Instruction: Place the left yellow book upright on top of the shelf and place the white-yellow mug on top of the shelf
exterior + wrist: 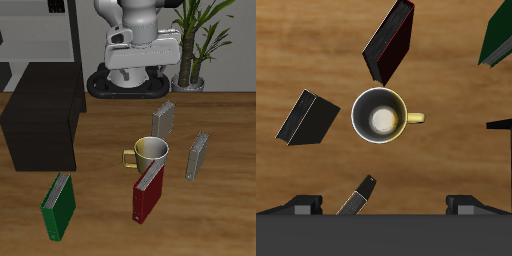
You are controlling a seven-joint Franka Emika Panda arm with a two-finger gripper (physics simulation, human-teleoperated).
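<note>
Crowding the white-yellow mug (151, 152): dark red book (148, 192), two upright books.

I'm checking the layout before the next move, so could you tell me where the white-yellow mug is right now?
The white-yellow mug stands on the table near its middle, just behind the dark red book; the wrist view shows it directly below the camera.

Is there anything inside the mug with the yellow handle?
No. The wrist view looks straight down into the white-yellow mug and shows only its bare bottom with a bright glint, nothing lying in it. What is under the mug is hidden; it stands on the wooden table.
</note>
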